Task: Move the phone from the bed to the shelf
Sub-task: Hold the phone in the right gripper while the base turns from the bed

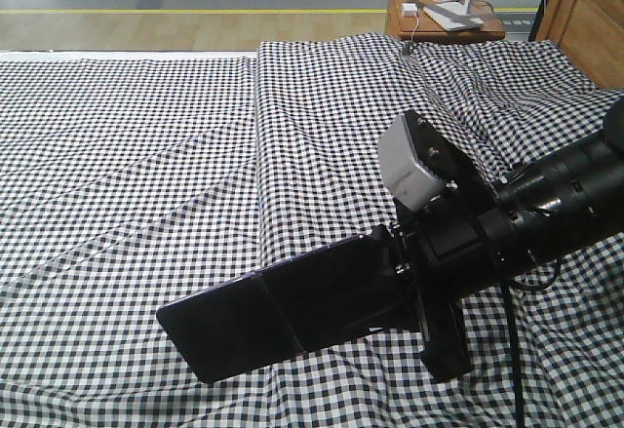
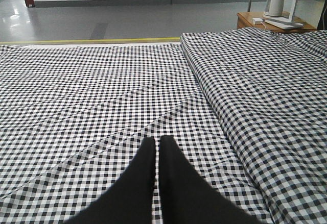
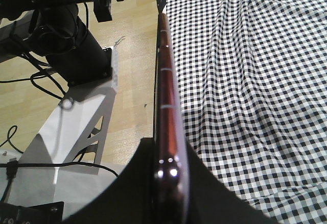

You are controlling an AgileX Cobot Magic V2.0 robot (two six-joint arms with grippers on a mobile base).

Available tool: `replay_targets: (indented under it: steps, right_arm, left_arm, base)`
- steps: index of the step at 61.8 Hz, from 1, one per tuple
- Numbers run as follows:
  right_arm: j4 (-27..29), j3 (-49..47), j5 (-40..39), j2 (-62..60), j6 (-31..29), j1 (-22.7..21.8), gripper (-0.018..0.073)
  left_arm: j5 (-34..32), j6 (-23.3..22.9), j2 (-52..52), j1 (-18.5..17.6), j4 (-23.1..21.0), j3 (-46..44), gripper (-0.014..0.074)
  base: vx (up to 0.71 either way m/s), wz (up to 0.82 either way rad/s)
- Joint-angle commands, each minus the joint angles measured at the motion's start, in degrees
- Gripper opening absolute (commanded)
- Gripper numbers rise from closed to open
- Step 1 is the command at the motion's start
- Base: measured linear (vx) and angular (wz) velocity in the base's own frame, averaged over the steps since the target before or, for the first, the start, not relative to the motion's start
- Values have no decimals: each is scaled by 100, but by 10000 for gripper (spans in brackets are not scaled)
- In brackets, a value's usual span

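The phone (image 1: 283,316) is held above the bed (image 1: 127,155), by its near edge, clamped at one end between the right fingers (image 3: 134,183). The left fingers (image 2: 135,183) are pressed together, empty.

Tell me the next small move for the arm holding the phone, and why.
Probably hold the right end effector still while the body turns left: it is shut on one end of the thin glossy black phone, whose free end tilts down close to the wrinkled black-and-white gingham bed, and no shelf is in view.
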Motion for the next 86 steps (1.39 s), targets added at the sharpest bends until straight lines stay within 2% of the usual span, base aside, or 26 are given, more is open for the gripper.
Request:
replay_targets:
  steps: [1, 43, 86]
  right_arm:
    - [493, -150, 471, -190, -70, -14, -1]
    - [493, -150, 471, -190, -76, -14, -1]
    - [493, -150, 471, -190, -76, -14, -1]
  left_arm:
    - [-417, -22, -31, -7, -56, 13, 1]
    - [-417, -22, -31, -7, -56, 13, 1]
    - [-417, -22, -31, -7, -56, 13, 1]
  base:
    - [0, 2]
    - [-3, 11]
    - [-8, 32]
